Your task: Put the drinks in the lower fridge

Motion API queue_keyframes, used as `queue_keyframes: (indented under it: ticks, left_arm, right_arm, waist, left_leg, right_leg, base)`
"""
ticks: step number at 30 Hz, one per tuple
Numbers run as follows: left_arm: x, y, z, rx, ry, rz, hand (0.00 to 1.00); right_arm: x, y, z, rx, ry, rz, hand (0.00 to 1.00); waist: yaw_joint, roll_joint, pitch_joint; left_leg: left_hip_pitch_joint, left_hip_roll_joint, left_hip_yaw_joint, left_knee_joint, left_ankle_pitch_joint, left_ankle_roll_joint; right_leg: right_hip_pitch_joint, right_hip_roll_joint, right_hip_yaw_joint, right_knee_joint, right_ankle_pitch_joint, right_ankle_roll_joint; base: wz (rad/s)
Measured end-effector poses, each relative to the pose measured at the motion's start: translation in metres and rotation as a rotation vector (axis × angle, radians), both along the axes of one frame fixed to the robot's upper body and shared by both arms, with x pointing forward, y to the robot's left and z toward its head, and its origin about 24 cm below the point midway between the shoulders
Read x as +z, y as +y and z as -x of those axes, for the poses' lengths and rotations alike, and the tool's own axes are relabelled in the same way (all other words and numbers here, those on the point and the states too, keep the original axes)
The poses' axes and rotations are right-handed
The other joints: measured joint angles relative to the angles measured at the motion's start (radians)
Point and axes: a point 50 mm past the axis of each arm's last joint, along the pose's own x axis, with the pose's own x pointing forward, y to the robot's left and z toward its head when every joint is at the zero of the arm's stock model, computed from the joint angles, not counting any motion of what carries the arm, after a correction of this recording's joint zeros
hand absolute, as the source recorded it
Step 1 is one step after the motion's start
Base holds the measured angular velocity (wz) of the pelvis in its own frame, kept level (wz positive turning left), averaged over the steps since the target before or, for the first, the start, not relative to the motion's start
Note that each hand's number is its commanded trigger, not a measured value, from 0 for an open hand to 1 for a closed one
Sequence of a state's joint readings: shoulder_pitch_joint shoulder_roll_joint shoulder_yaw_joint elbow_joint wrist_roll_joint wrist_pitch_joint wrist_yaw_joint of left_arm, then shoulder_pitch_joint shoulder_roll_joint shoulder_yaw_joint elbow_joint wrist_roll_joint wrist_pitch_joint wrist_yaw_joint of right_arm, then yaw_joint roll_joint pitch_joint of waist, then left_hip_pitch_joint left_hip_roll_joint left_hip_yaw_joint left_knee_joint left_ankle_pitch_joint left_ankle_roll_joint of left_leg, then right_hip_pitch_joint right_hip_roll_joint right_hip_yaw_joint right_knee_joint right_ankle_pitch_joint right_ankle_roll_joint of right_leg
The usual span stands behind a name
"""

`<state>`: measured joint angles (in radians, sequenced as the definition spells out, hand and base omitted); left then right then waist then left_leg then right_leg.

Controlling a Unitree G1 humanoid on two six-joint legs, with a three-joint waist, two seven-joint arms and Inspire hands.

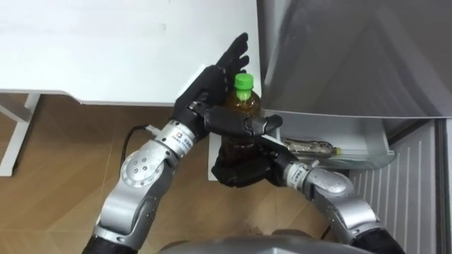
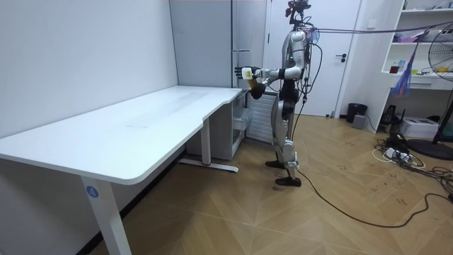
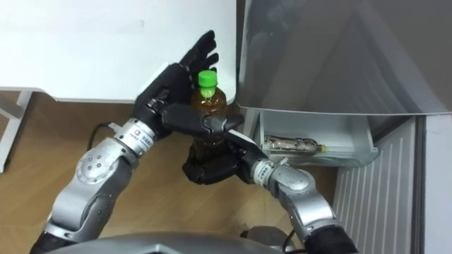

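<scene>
The brown green-capped plastic bottle [image 1: 242, 106] is judged full, heavy and slick, so the base needs support. The left robot hand [image 1: 206, 90] is open at its 9 o'clock side. The right robot hand [image 1: 244, 171] curls round its base.

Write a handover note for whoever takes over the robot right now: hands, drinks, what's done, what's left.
Left hand: open beside the bottle near its top, thumb across the front.
Right hand: curled round the bottle's base.
The bottle is held upright between desk and fridge.
Done: a second bottle lies in the open lower bin.
Left: put the held bottle in the lower fridge.
</scene>
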<state>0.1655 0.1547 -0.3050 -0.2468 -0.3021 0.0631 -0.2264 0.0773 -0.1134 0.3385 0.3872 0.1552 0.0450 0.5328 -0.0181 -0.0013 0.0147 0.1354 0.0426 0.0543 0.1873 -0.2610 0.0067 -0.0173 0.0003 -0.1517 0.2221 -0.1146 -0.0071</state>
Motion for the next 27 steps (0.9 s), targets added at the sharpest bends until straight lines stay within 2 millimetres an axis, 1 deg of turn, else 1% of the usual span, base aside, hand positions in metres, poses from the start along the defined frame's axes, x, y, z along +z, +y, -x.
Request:
queue_keyframes:
  ticks: [2, 4, 9, 11, 15, 17, 19, 24, 27]
  left_arm:
    - [0.016, -0.002, 0.001, 0.000, -0.074, 0.025, 0.00]
    - [0.020, 0.000, 0.000, 0.020, -0.098, 0.032, 0.00]
    - [0.026, 0.009, -0.003, 0.069, -0.143, 0.036, 0.00]
    - [0.026, 0.013, -0.004, 0.102, -0.148, 0.028, 0.00]
    - [0.029, 0.028, -0.008, 0.227, -0.160, 0.022, 0.00]
    - [0.033, 0.040, -0.011, 0.313, -0.176, 0.023, 0.00]
    - [0.036, 0.047, -0.012, 0.369, -0.197, 0.027, 0.00]
    - [0.047, 0.061, -0.011, 0.479, -0.261, 0.044, 0.00]
    - [0.053, 0.070, -0.010, 0.553, -0.300, 0.056, 0.00]
  right_arm:
    - [0.000, 0.001, 0.000, -0.002, -0.001, 0.007, 1.00]
    - [0.000, 0.000, 0.000, -0.005, -0.002, 0.010, 1.00]
    - [-0.002, -0.009, 0.000, -0.020, -0.004, 0.046, 1.00]
    - [-0.003, -0.011, 0.001, -0.029, -0.002, 0.056, 1.00]
    - [-0.007, -0.014, 0.007, -0.031, 0.008, 0.089, 1.00]
    - [-0.010, -0.015, 0.012, -0.028, 0.021, 0.104, 1.00]
    - [-0.012, -0.017, 0.016, -0.031, 0.033, 0.111, 1.00]
    - [-0.013, -0.022, 0.017, -0.057, 0.037, 0.115, 1.00]
    - [-0.014, -0.027, 0.018, -0.080, 0.042, 0.118, 1.00]
  waist:
    - [0.000, 0.000, 0.0000]
    - [0.000, 0.000, 0.0000]
    - [0.004, -0.002, 0.0004]
    - [0.015, -0.001, 0.0003]
    - [0.034, -0.001, 0.0002]
    - [0.047, 0.000, 0.0005]
    - [0.053, 0.000, 0.0008]
    - [0.074, 0.002, 0.0019]
    - [0.087, 0.008, 0.0031]
  left_leg:
    - [0.004, 0.000, -0.001, -0.001, 0.000, 0.000]
    - [0.013, 0.000, -0.002, -0.001, 0.000, 0.000]
    - [0.016, -0.002, -0.003, -0.001, 0.000, 0.000]
    - [0.016, -0.001, -0.002, -0.001, 0.000, 0.000]
    - [0.020, -0.001, -0.007, -0.001, 0.000, 0.000]
    - [0.031, -0.001, -0.012, -0.002, 0.000, 0.000]
    - [0.037, -0.002, -0.016, -0.006, 0.000, 0.000]
    - [0.050, -0.001, -0.016, -0.018, 0.000, 0.000]
    - [0.050, -0.001, -0.018, -0.018, 0.000, 0.000]
  right_leg:
    - [0.002, 0.000, 0.002, 0.000, 0.000, 0.000]
    - [0.008, 0.001, 0.006, 0.000, -0.001, 0.000]
    - [0.007, 0.001, 0.011, 0.000, -0.001, 0.000]
    - [0.008, 0.002, 0.011, 0.000, -0.001, 0.000]
    - [0.007, 0.003, 0.011, 0.000, -0.001, -0.001]
    - [0.020, 0.003, 0.011, -0.001, -0.001, 0.000]
    - [0.030, 0.002, 0.011, -0.003, -0.002, 0.001]
    - [0.038, 0.002, 0.009, -0.003, -0.004, 0.003]
    - [0.039, 0.002, 0.007, -0.003, -0.004, 0.003]
  base:
    - [-0.04]
    - [-0.08]
    - [-0.02]
    - [0.00]
    - [0.00]
    - [0.00]
    - [0.02]
    - [0.01]
    - [0.00]
